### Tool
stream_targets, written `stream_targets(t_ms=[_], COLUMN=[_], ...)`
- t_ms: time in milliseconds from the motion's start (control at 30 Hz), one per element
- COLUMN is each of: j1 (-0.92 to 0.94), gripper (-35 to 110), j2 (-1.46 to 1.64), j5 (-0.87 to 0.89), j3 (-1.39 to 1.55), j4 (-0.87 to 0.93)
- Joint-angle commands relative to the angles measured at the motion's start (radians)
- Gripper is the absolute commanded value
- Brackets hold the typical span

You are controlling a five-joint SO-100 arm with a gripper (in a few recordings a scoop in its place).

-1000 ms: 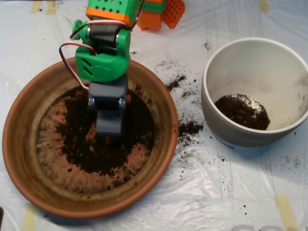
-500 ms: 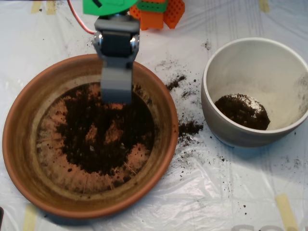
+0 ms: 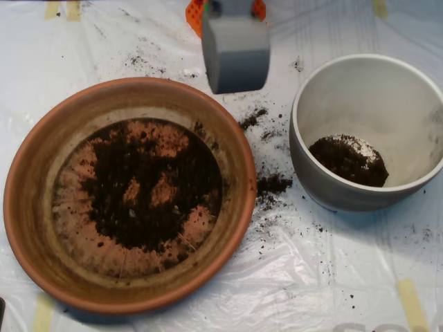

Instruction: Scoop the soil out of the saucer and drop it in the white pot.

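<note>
Tabletop [image 3: 346,290] under clear plastic sheet: saucer [image 3: 34,228] left, white pot [image 3: 325,187] right, spilled soil [image 3: 273,184] between.

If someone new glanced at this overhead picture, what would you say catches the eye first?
The big terracotta saucer at the left, with dark soil spread over its floor. Next, the grey scoop hanging at the top centre, above the plastic sheet between the dishes. At the right stands the white pot holding a small soil mound, with crumbs spilled on the sheet between it and the saucer.
</note>
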Motion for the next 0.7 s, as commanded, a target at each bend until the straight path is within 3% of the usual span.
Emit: stream_targets(t_ms=[0, 233, 467, 667], j1=[-0.12, -0.319, -0.403, -0.414], gripper=[-1, -1, 1, 20], j2=[0.0, -0.074, -0.135, -0.114], j5=[0.005, 0.04, 0.011, -0.02], j3=[-0.127, -0.126, -0.109, -0.005], j4=[0.035, 0.032, 0.04, 0.018])
